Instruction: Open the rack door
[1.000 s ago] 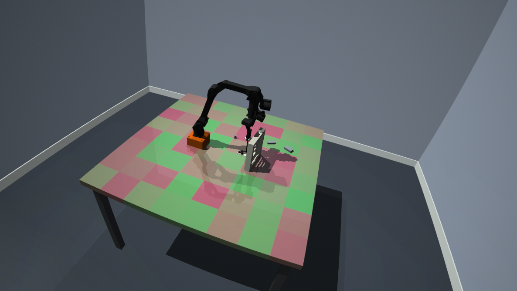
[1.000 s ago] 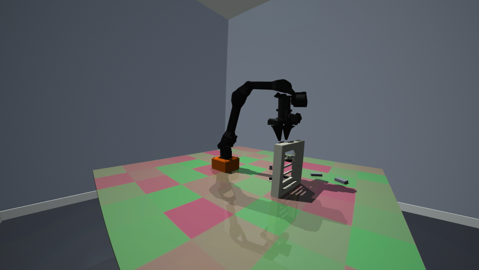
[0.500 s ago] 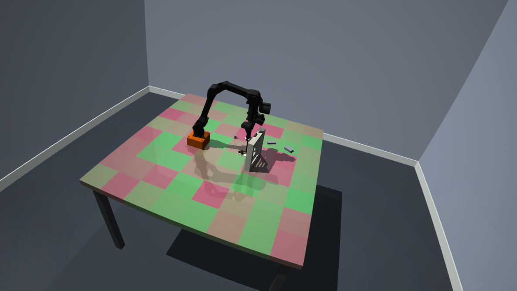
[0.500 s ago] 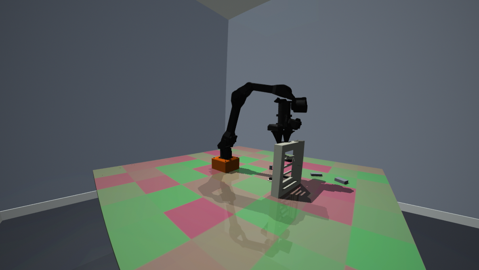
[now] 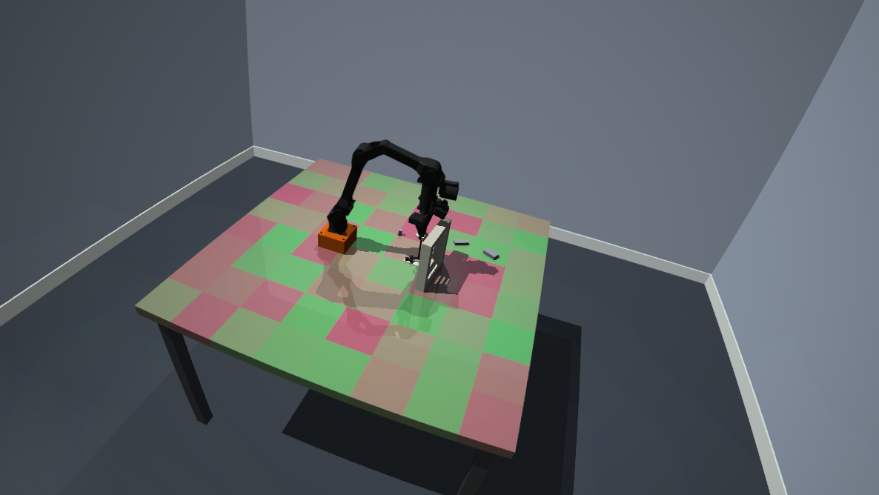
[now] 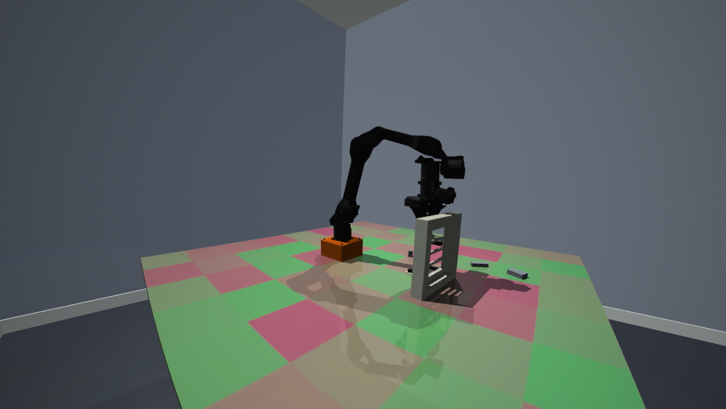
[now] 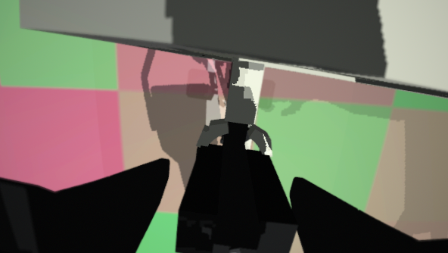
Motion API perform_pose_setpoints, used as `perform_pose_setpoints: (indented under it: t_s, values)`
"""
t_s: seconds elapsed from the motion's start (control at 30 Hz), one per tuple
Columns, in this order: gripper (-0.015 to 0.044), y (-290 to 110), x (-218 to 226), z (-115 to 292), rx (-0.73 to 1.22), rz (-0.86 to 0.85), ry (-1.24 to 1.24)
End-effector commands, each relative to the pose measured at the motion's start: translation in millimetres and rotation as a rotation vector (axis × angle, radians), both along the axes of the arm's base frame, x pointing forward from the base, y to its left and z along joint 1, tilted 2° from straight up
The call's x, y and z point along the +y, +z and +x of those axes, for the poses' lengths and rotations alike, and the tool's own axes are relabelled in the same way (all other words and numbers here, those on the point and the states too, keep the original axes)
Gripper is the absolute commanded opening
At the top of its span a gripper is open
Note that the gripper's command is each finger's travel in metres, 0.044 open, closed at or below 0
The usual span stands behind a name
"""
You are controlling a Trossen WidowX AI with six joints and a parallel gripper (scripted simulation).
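The grey rack frame [image 5: 426,278] [image 6: 420,259] [image 7: 94,19] stands upright near the table's middle. Its black upright handle [image 5: 419,247] [image 7: 236,182] stands on the side facing the arm's base, on a pale bracket [image 7: 247,81]. My gripper [image 5: 419,233] [image 6: 430,209] [image 7: 231,177] points straight down over the handle, level with the frame's top. It is open. In the wrist view the handle's top sits between the two fingers, with a gap on each side. The door panel itself is hard to make out.
The arm's orange base [image 5: 336,237] [image 6: 341,247] stands left of the rack. Two small grey blocks [image 5: 461,241] [image 5: 491,253] [image 6: 479,264] [image 6: 516,273] lie behind the rack, and a tiny one [image 5: 400,232] lies near the handle side.
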State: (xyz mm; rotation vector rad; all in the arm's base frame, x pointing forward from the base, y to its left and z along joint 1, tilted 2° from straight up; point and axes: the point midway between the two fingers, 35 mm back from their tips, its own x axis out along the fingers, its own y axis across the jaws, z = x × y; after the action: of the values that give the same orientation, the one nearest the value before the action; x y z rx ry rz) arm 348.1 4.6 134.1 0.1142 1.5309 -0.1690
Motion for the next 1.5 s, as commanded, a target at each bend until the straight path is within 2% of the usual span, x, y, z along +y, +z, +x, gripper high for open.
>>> perform_pose_setpoints:
  t_s: [0.0,0.23,0.67,0.83,1.47]
  values:
    - [0.0297,-6.1,-1.1,-1.1,0.003,-0.004,0.003]
    - [0.0113,-6.1,-1.1,-1.1,0.003,-0.004,0.003]
    - [0.0026,-6.1,-1.1,-1.1,0.003,-0.004,0.003]
    - [0.0024,-6.1,-1.1,-1.1,0.004,-0.005,0.035]
    - [0.0024,-6.2,-1.1,-1.1,0.041,-0.033,0.961]
